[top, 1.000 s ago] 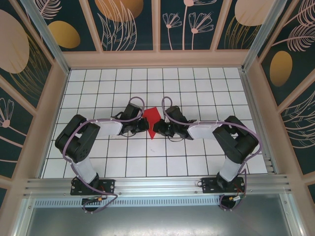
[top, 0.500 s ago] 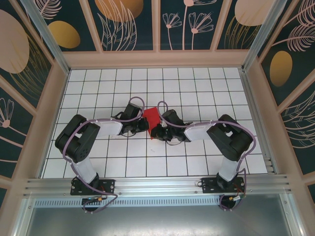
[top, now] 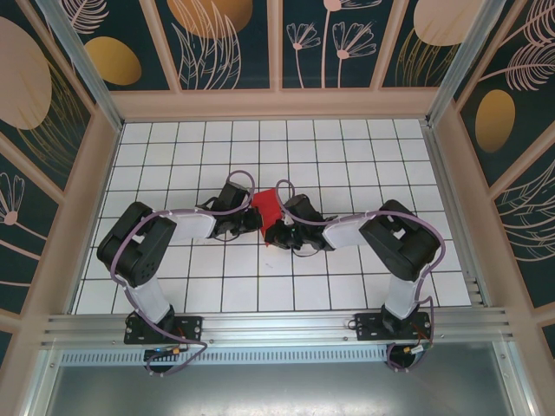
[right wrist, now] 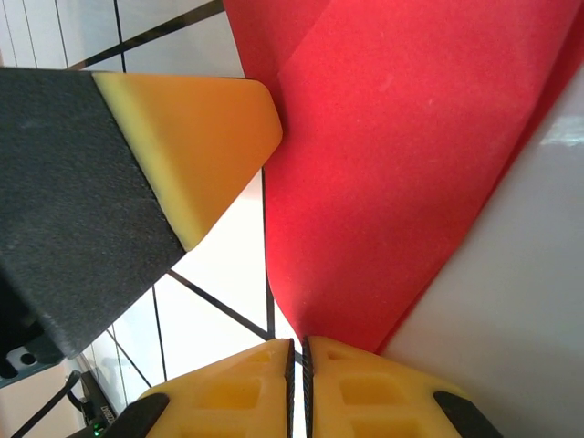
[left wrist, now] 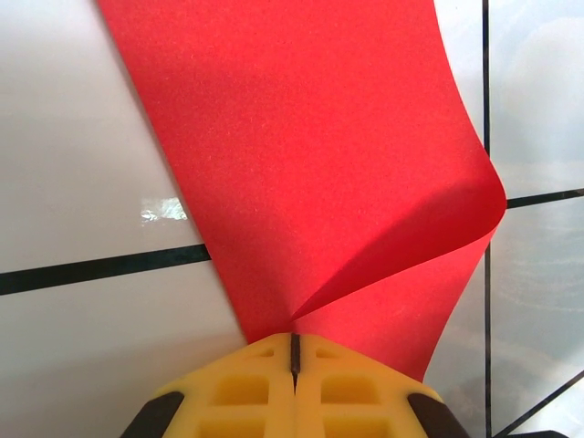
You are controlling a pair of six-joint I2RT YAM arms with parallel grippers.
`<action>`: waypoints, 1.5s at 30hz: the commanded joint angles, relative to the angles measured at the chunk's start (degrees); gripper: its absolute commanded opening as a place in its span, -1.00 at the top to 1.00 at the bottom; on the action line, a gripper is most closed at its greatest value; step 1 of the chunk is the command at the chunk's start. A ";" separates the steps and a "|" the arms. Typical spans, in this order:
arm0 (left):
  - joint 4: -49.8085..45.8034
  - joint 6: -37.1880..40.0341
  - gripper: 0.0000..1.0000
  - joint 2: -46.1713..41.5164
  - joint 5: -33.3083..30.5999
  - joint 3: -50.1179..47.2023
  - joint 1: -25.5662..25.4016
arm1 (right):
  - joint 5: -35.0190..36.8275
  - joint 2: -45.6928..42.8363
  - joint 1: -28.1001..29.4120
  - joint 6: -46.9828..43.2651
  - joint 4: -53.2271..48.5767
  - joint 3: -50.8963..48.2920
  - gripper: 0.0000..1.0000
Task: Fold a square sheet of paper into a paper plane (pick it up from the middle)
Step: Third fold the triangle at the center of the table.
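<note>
Where the two arms meet near the middle of the tiled table, the square sheet of paper is held between them, red and curled over on itself. The left gripper, at the sheet's 8 o'clock in the top view, has jaws together, clamped on its edge. The right gripper, at 5 o'clock, is slightly open at a corner.

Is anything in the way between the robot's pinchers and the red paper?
No, nothing visible. The left gripper is pinched shut right on the red paper, and the right gripper is slightly open right at it.
</note>
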 commanded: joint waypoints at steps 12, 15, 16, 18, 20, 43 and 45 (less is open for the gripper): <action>-4.46 1.67 0.81 0.46 -4.26 4.03 -0.09 | 0.66 1.83 0.54 -0.11 0.85 -0.32 0.69; -4.46 1.63 0.80 0.07 -4.08 4.06 -0.11 | 1.12 1.94 0.54 0.33 1.10 -0.31 0.69; -4.46 1.65 0.79 -0.06 -4.00 4.02 -0.11 | 1.22 2.03 0.52 0.49 1.06 -0.14 0.69; -4.22 1.58 0.78 -0.98 -3.84 3.61 -0.04 | 1.63 2.19 0.54 0.98 1.07 -0.06 0.69; -3.69 1.46 0.75 -2.02 -3.31 3.03 -0.07 | 1.96 2.34 0.54 1.41 1.10 0.16 0.69; 6.91 -1.25 0.18 -10.13 1.49 -5.59 -0.29 | 4.67 4.56 0.10 6.41 -4.70 2.42 0.69; 7.19 -1.15 0.05 -11.22 0.09 -5.78 -0.27 | 4.63 4.62 0.10 6.58 -4.83 2.37 0.69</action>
